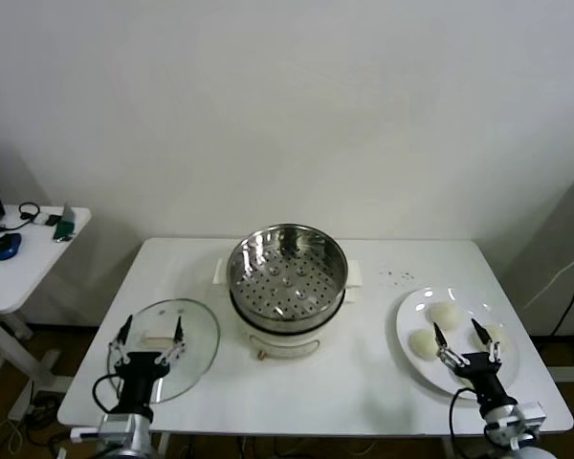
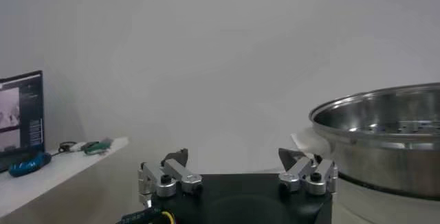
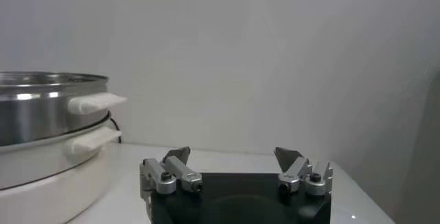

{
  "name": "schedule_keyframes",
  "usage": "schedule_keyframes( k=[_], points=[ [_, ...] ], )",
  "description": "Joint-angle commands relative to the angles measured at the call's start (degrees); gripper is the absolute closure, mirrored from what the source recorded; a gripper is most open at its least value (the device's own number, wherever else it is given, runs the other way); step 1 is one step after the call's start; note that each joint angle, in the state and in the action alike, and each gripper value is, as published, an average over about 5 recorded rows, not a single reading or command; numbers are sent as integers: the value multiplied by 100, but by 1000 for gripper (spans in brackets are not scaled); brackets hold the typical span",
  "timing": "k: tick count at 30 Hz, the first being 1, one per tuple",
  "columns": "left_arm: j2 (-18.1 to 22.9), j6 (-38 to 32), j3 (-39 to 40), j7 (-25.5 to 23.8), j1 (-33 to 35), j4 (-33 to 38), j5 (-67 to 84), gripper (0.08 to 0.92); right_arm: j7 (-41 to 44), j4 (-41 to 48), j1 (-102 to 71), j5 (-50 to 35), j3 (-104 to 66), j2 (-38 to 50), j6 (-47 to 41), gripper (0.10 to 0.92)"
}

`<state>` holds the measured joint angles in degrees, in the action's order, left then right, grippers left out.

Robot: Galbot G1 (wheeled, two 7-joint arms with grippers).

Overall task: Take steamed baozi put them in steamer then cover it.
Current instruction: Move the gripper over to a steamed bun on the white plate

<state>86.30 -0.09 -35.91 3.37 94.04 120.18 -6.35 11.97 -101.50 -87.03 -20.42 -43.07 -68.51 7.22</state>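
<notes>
On the white worktop (image 1: pixel 364 382) the steamer (image 1: pixel 287 273) stands in the middle, a shiny metal basket with holes in its bottom, sitting on a white pot base with side handles. The basket holds nothing. The cover (image 1: pixel 167 346), a round glass lid with a pale bar handle, lies flat on the worktop at the robot's left side, near the front edge. At the robot's right side there is a white plate (image 1: pixel 416 368) with the steamed baozi (image 1: pixel 446 315) on it; three buns I can see clearly, and one of them is partly hidden behind the right tool.

The left tool (image 1: pixel 153 335) hangs over the cover, its two fingers standing wide apart and holding nothing. The right tool (image 1: pixel 465 338) hangs over the plate, well above the buns, also with the fingers wide apart and nothing between them.

A small white side table (image 1: pixel 38 253) is at the far left, with a blue mouse (image 1: pixel 7 246) on it.
</notes>
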Motion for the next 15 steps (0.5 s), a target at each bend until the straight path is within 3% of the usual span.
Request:
schedule_keyframes(
  k=[1,7,15],
  points=[
    [-93,-136,29,-189,-9,-49,-254,177,544,16,316,488,-85,684,-382,203],
    [-114,-187,91,-221,-17,-50,-249,177,1932,373,901,1005,118,2177,-1172,203],
    [-196,-212,110,-192,7,-64,-179,177,4369,1464,1926,1582,723,4247,-1314,203]
  ],
)
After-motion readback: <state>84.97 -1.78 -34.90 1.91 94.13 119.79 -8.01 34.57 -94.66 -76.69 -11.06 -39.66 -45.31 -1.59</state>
